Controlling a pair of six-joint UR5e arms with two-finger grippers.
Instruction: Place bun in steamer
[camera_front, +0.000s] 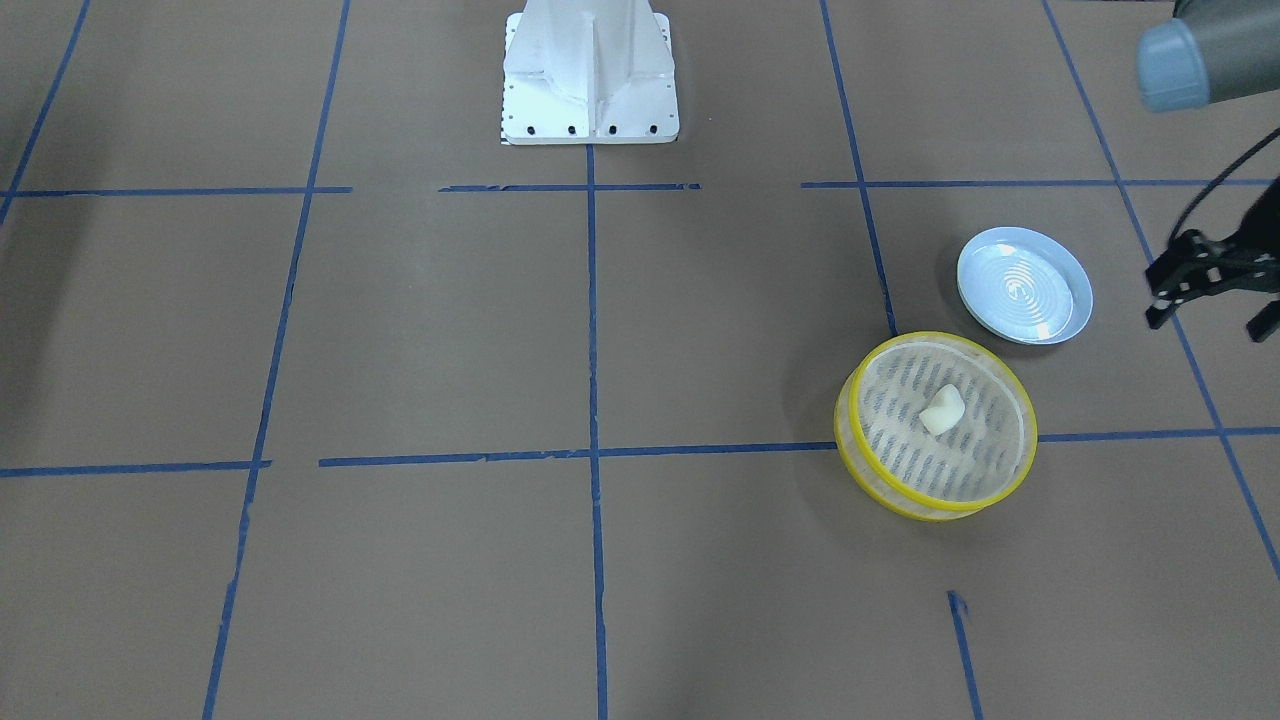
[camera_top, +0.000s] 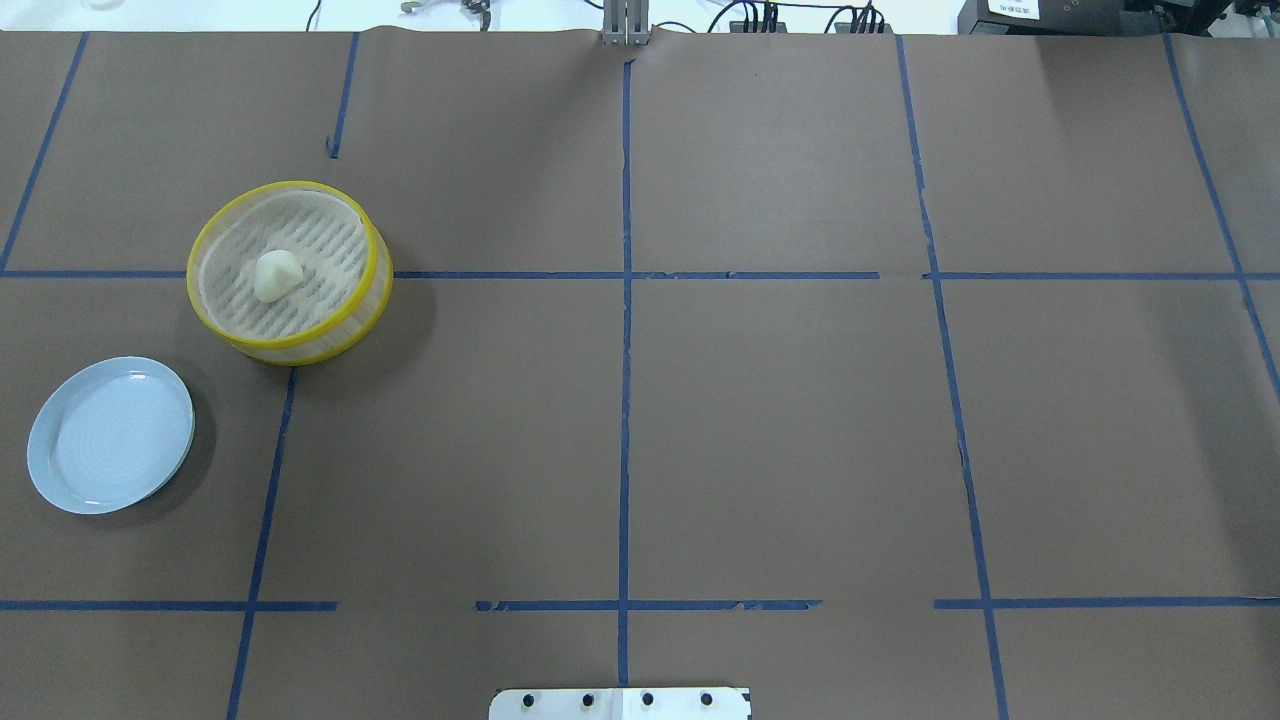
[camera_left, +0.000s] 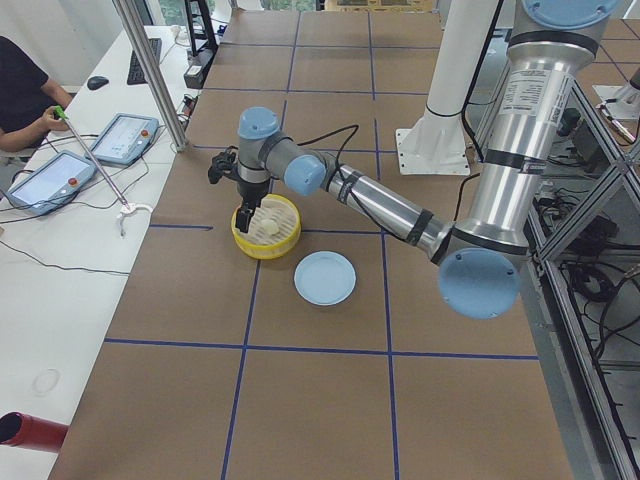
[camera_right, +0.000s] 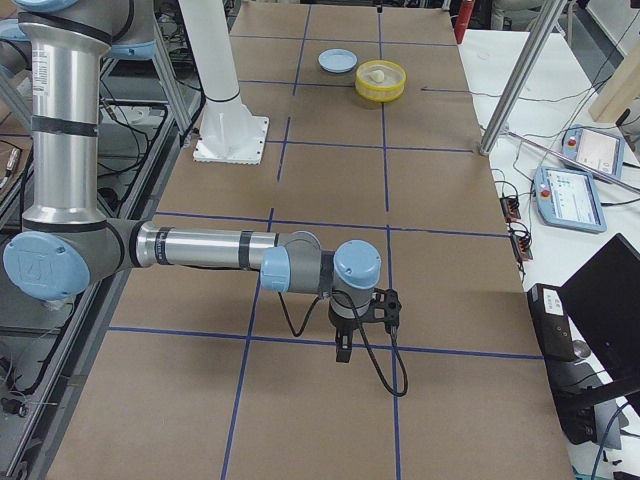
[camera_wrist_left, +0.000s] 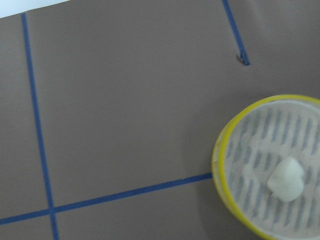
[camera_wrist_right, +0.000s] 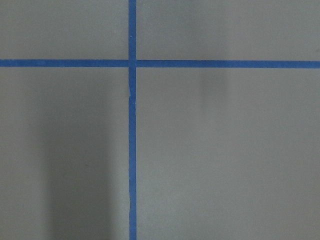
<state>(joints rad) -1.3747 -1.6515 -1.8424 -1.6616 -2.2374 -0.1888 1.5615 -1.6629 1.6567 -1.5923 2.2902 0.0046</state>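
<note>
The cream-white bun (camera_front: 942, 410) lies inside the yellow-rimmed steamer (camera_front: 868, 485) on its slotted base, a little off centre. It shows there in the overhead view too: bun (camera_top: 277, 275), steamer (camera_top: 376, 290). The left wrist view has the steamer (camera_wrist_left: 218, 165) at its lower right with the bun (camera_wrist_left: 286, 180) in it. My left gripper (camera_front: 1210, 320) is open and empty, raised at the view's right edge beyond the plate. My right gripper (camera_right: 343, 345) hangs over bare table far from the steamer; it is open.
A pale blue round plate (camera_top: 110, 435) lies empty beside the steamer. The robot's white base (camera_front: 590, 75) stands at the table's middle edge. Blue tape lines cross the brown table. Operators' tablets (camera_left: 60, 175) lie on a side table.
</note>
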